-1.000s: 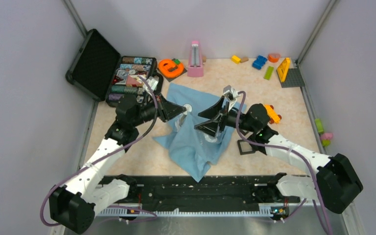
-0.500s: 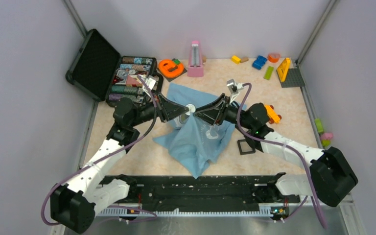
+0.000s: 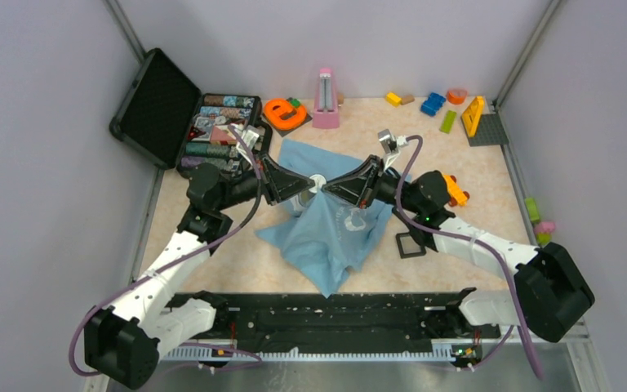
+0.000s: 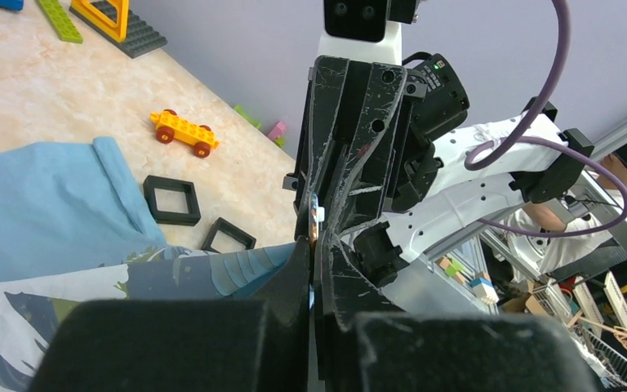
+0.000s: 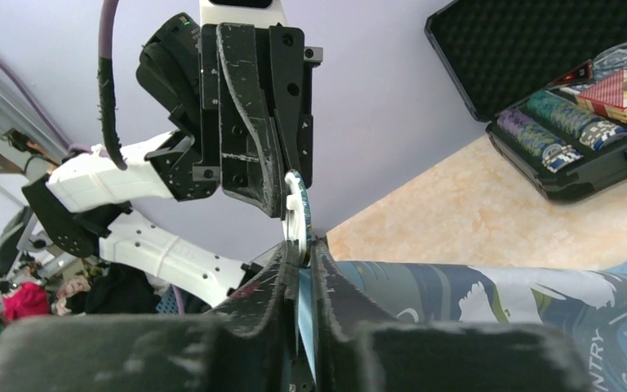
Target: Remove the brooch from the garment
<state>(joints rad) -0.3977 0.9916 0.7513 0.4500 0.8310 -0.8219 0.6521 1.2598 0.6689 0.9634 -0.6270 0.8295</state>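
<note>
The garment [image 3: 326, 237] is a light blue T-shirt, bunched on the table and lifted to a peak at its middle. At that peak sits the brooch [image 3: 317, 181], a small round pin. In the right wrist view the brooch [image 5: 299, 212] stands edge-on, white behind and teal in front. My left gripper [image 3: 310, 183] comes in from the left, shut on a fold of the garment [image 4: 49, 196] just behind the brooch [image 4: 315, 216]. My right gripper [image 3: 325, 183] meets it tip to tip, shut on the brooch with a strip of blue cloth between its jaws.
An open black case [image 3: 212, 131] of chips lies at the back left. An orange letter [image 3: 282, 110] and a pink metronome [image 3: 325, 98] stand behind the shirt. Bricks [image 3: 433, 104] lie at the back right. A black square frame [image 3: 411, 244] and an orange toy car [image 3: 455, 190] lie right of the shirt.
My right gripper has risen a little at the brooch and closed its jaws there. The left gripper has stayed shut, almost in place.
</note>
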